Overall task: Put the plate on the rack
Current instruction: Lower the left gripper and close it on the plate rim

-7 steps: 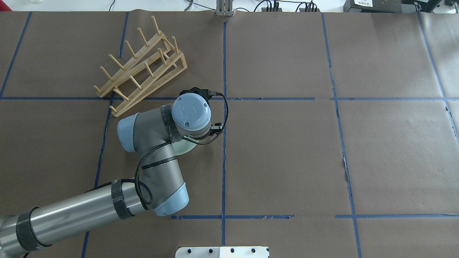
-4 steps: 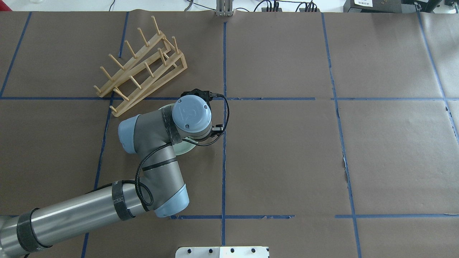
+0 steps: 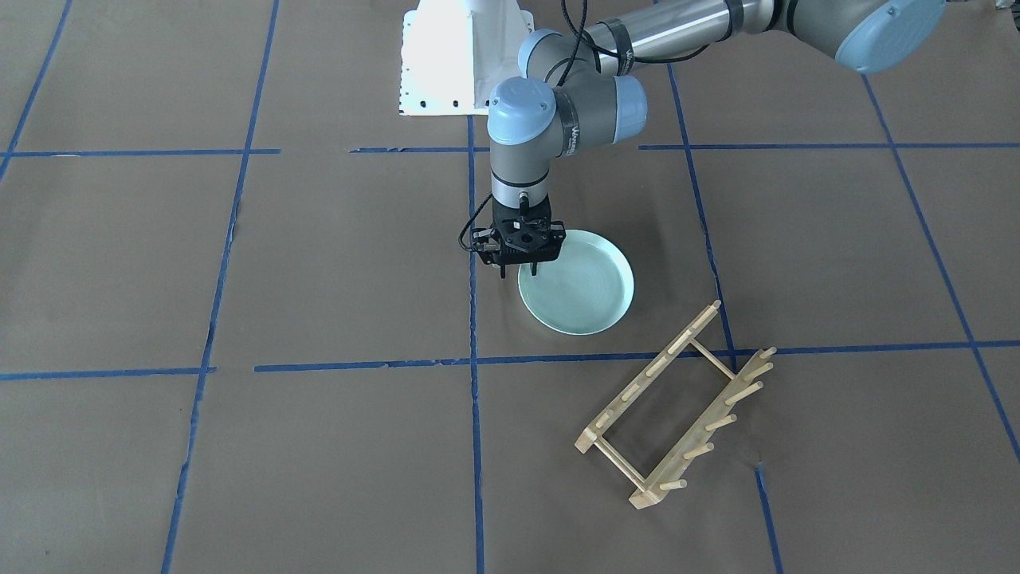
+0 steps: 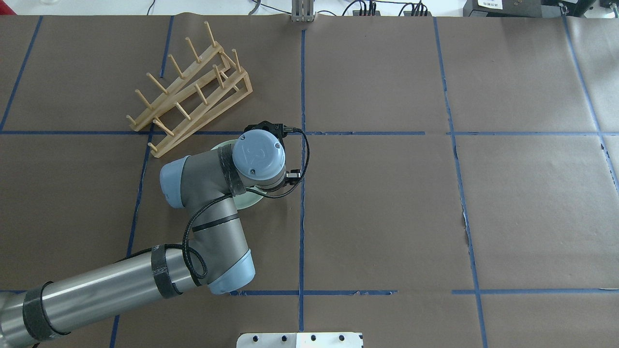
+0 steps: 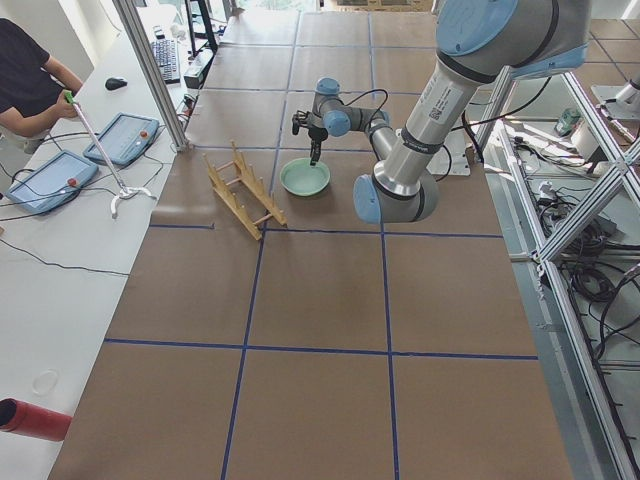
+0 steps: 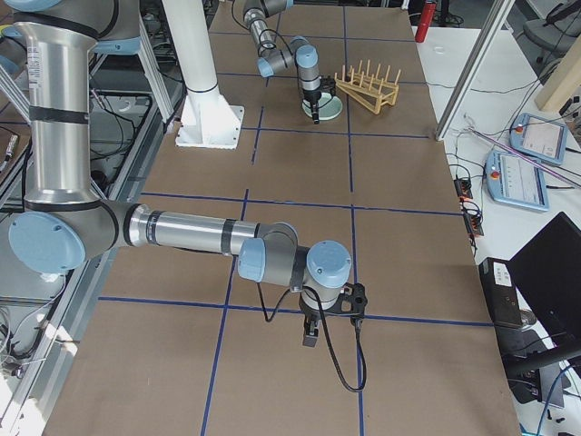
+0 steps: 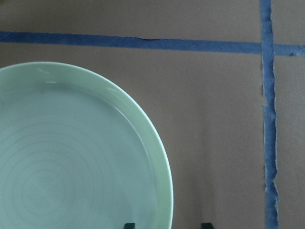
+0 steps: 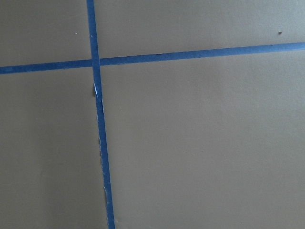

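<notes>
The pale mint-green plate (image 3: 586, 291) lies flat on the brown paper table; it also shows in the left wrist view (image 7: 71, 162). My left gripper (image 3: 519, 273) points straight down over the plate's rim on the side away from the rack. It is open, with one fingertip (image 7: 128, 225) above the inside of the rim and the other outside it, holding nothing. The wooden rack (image 3: 677, 406) stands apart from the plate, empty; it also shows in the overhead view (image 4: 193, 92). There my left wrist hides most of the plate (image 4: 250, 199). My right gripper (image 6: 310, 332) hangs over bare table far away; I cannot tell if it is open.
Blue tape lines (image 3: 470, 363) divide the brown paper into squares. The white robot base plate (image 3: 446, 56) sits at the table's edge behind the left arm. An operator's table with tablets (image 5: 60, 170) stands beyond the rack side.
My left wrist has shifted slightly, so a sliver of the plate's far rim now shows past it in the overhead view. Plate and rack have not moved.
</notes>
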Robot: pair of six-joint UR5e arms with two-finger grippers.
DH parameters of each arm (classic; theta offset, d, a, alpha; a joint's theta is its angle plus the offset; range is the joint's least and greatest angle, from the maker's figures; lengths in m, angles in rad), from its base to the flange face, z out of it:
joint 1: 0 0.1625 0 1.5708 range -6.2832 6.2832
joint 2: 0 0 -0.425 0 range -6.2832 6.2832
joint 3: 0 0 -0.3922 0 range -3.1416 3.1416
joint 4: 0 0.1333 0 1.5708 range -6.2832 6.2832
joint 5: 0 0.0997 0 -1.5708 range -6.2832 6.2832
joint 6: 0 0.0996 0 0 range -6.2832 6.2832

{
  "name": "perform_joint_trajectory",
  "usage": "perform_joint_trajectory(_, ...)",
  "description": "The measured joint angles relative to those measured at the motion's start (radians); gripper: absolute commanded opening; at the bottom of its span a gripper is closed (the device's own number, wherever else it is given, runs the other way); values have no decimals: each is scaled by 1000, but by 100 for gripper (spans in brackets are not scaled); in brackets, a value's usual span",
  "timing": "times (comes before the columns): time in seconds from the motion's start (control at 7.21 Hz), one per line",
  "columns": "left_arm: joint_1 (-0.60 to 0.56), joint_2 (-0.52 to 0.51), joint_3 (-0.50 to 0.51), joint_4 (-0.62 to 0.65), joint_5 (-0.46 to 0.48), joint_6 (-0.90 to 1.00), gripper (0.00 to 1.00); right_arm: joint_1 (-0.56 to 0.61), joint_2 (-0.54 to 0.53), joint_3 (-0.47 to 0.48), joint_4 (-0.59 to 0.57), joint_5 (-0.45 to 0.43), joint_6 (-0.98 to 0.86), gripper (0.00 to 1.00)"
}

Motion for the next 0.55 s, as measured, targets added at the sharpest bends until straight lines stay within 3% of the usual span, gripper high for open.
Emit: perform_joint_trajectory(0.55,-1,1,-14,4,0,10,0,0,0,0,0,0,0,100)
